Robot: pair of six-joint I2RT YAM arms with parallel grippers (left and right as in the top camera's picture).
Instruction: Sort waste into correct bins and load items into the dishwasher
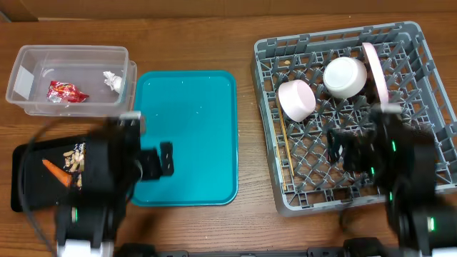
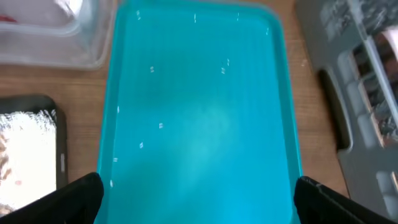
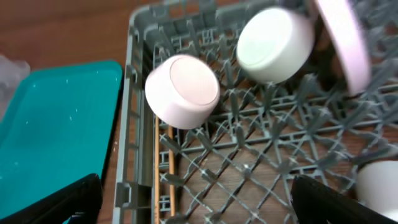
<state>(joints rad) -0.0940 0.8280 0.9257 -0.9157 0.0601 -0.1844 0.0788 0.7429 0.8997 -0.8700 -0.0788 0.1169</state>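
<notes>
Since my left gripper (image 2: 199, 186) and my right gripper (image 3: 196, 180) both stand spread as wide as they go with nothing between their fingers, I judge the job all but finished. The large square grey plastic dish rack (image 1: 268, 143) sits at the right of the table, under the right gripper, and it is loaded. The flat teal rectangular tray (image 1: 186, 107) lies in the middle, below the left gripper, bare of any dish. The clear rectangular plastic tub (image 1: 68, 50) is at the far left, with the flat black rimmed tray (image 1: 25, 178) nearer me, partly hidden by the left arm. In the rack, a round pink plate (image 1: 375, 68) stands on edge at the back right. A white bowl (image 1: 345, 76) and a pink-tinged bowl (image 1: 297, 99) lie tipped among the pegs, and the right wrist view catches the edge of a third bowl (image 3: 379, 186). Two thin wooden chopsticks (image 1: 285, 150) lie along the rack's left wall. The orange carrot (image 1: 56, 171) and pale peanut shells (image 1: 73, 158) rest on the black tray. The crumpled red snack wrapper (image 1: 66, 91) and small white tissue (image 1: 111, 80) are in the tub. What is left, if anything, is the tiny white specks (image 2: 160, 126) scattered on the teal tray; whether they are rice I cannot tell.
</notes>
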